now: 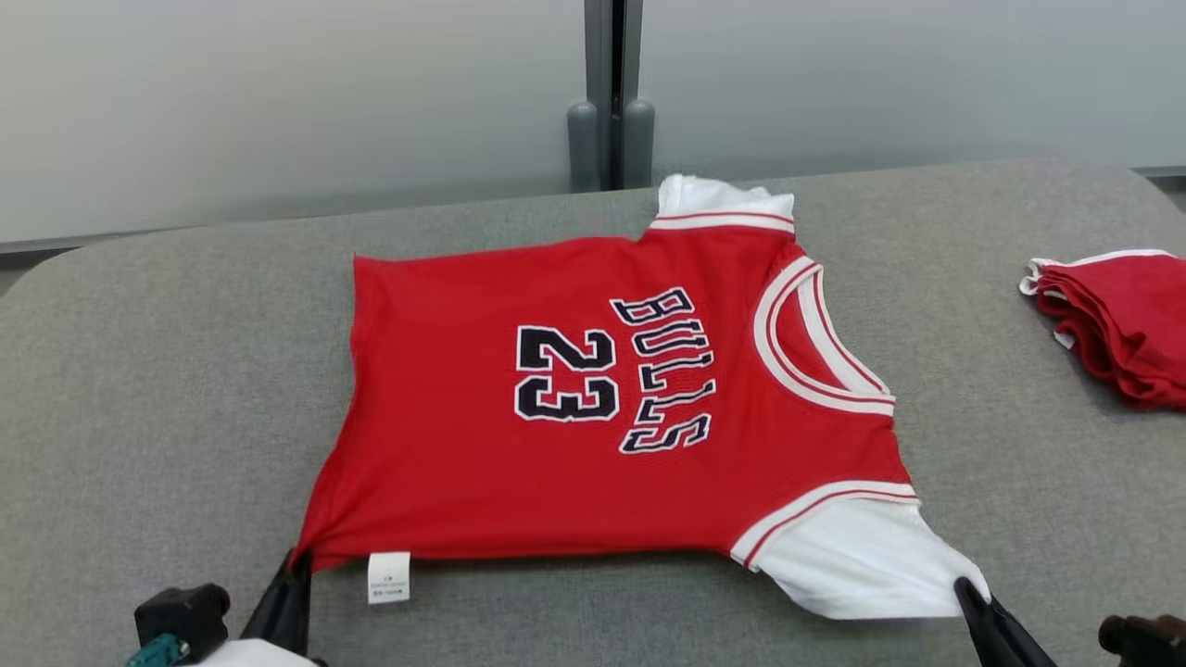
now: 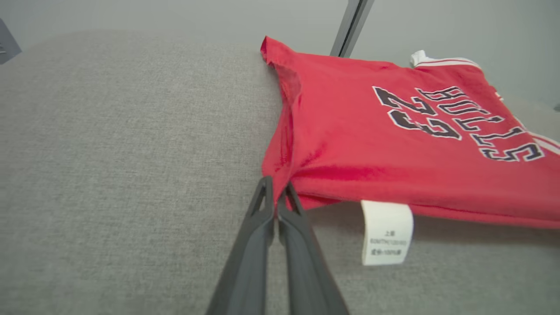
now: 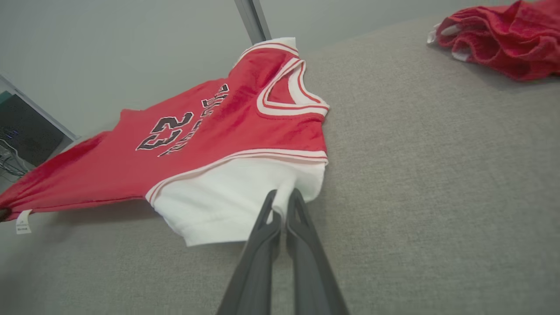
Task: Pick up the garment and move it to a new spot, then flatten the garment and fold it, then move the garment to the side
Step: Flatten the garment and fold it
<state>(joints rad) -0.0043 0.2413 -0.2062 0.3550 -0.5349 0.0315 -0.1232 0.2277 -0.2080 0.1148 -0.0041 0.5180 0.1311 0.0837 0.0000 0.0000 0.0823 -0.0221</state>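
Note:
The garment (image 1: 556,463) is a red jersey with "BULLS 23" and white sleeves, spread sideways on the grey cushioned surface, neck to the right. My left gripper (image 1: 298,558) is shut on its near hem corner, seen close up in the left wrist view as the left gripper (image 2: 277,188) pinching red cloth of the garment (image 2: 393,144). My right gripper (image 1: 964,586) is shut on the near white sleeve; the right wrist view shows the right gripper (image 3: 283,197) nipping the sleeve of the garment (image 3: 227,131). The near edge hangs slightly lifted between the two grips.
A pile of folded red clothes (image 1: 1126,324) lies at the right edge of the grey surface (image 1: 167,389), also seen as the pile (image 3: 503,39) in the right wrist view. A white care label (image 1: 388,576) hangs from the near side seam. A pale wall with a grey post (image 1: 611,93) stands behind.

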